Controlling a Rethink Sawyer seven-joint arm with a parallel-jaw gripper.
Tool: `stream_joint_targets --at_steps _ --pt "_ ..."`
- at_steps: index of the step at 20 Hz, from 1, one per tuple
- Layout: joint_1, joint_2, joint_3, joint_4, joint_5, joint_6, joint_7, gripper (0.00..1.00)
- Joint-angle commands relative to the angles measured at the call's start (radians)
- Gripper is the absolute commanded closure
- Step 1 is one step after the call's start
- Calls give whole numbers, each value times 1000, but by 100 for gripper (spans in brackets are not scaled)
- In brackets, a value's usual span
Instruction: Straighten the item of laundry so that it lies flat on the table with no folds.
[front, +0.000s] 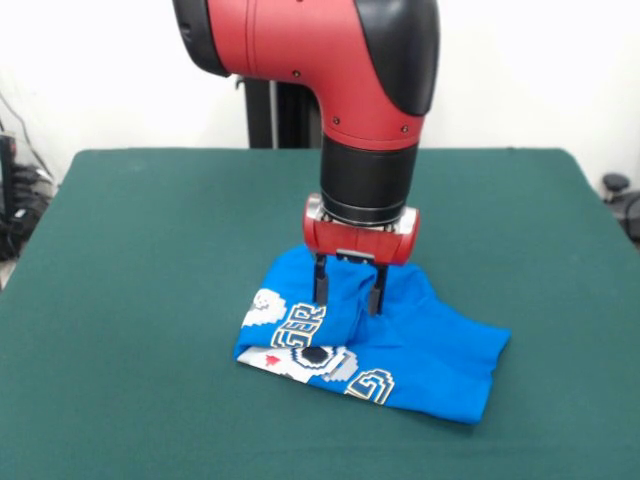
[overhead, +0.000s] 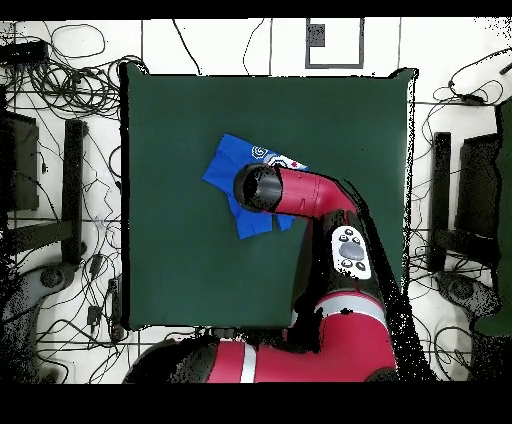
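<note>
**On the green table, shirt bunched under the gripper**

Mid-table, the blue T-shirt (front: 400, 340) lies crumpled and folded – graphic partly hidden in creases, lettering cut off. Gripper (front: 347, 300) stands upright over it, two fingers (front: 321, 282) parted, a raised ridge of cloth between them; actual pinch unclear. Overhead, the arm (overhead: 300, 195) covers much of the shirt. Table (front: 140, 260) otherwise bare green felt.

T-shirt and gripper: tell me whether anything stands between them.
Nothing visible does. The gripper is already down on the crumpled T-shirt, its fingers set around a raised fold of blue cloth. Only the shirt shows on the green table.
</note>
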Motion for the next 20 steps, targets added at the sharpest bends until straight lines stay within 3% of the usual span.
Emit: stream_joint_targets --at_steps 1,20 --pt "46 52 86 20 8 72 94 0" --pt "33 41 88 19 0 91 64 0"
